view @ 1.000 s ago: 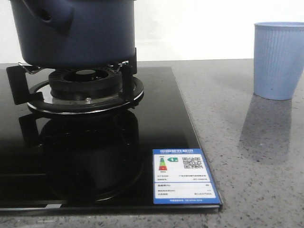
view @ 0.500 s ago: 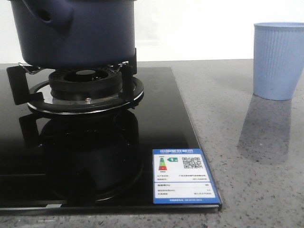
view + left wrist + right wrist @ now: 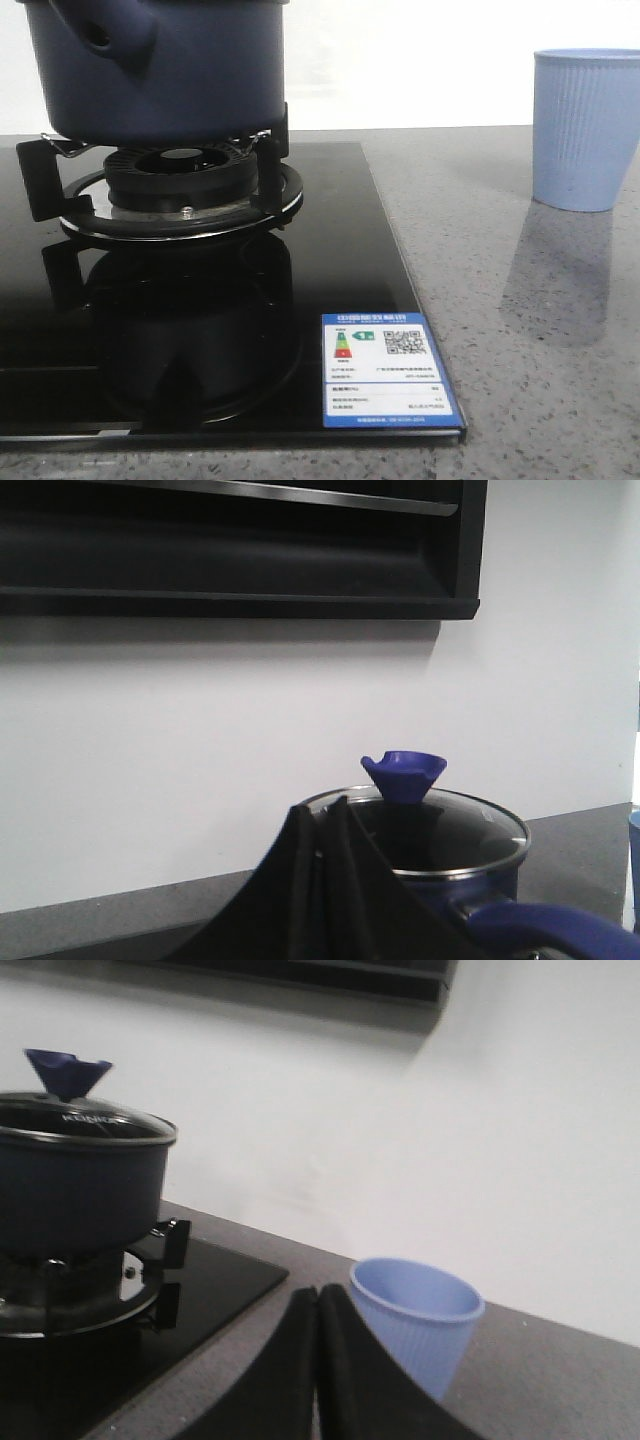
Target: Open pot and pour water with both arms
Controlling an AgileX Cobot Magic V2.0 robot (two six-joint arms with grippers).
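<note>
Both tools pressed together, short of the pot (image 3: 160, 70).

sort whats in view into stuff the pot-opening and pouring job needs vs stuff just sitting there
Needed for the job:
- pot, on the burner
- glass lid with its blue knob, still on the pot
- light-blue cup, likely the pouring target
- left gripper and right gripper, both shut and empty

Just there:
- black cooktop
- energy label sticker
- grey counter

Pot (image 3: 170, 75) matte navy; glass lid (image 3: 440, 832); glossy black hob (image 3: 330, 250); speckled stone counter (image 3: 520, 360); ribbed cup (image 3: 585, 130)
</note>
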